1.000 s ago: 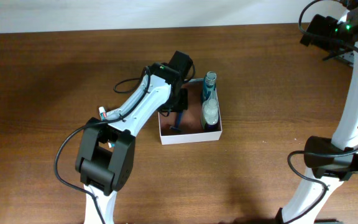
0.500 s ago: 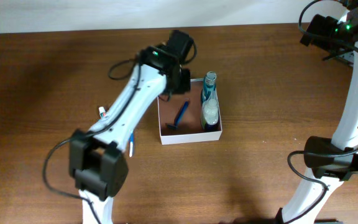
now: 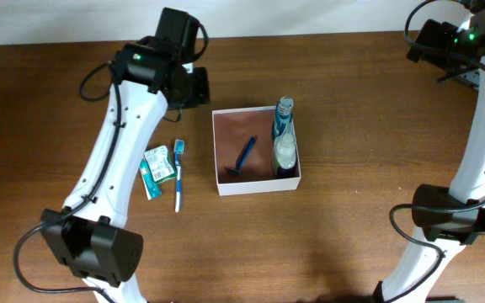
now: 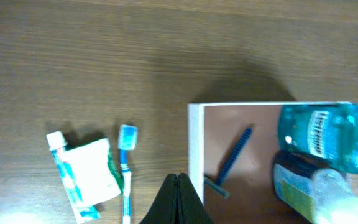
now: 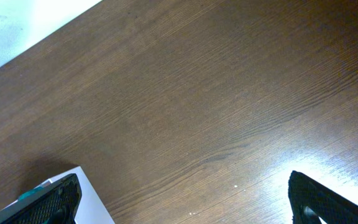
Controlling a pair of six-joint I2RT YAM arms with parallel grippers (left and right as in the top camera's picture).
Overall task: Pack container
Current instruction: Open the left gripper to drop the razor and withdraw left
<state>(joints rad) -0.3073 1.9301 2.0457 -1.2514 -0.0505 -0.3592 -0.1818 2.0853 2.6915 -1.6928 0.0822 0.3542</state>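
Observation:
The container (image 3: 258,184) is a white-walled square box with a reddish-brown floor at the table's middle. In it lie a blue razor (image 3: 245,157) and, along the right wall, a blue mouthwash bottle (image 3: 285,118) and a clear bottle (image 3: 285,153). My left gripper (image 3: 194,87) is shut and empty, above the table up-left of the box. In the left wrist view its tips (image 4: 176,178) hang over the box's left wall (image 4: 194,143), with the razor (image 4: 232,158) and mouthwash bottle (image 4: 322,137) inside. My right gripper (image 5: 182,205) is open and empty, far back right (image 3: 430,42).
A toothpaste tube (image 3: 158,168) and a blue toothbrush (image 3: 178,172) lie on the wood left of the box; both show in the left wrist view, the tube (image 4: 82,174) and the brush (image 4: 125,168). The right arm's base (image 3: 445,220) stands at the right.
My left arm has pulled out of the box and swung up and to the left, shut and empty. The razor now lies in the box. The toothpaste and toothbrush are uncovered.

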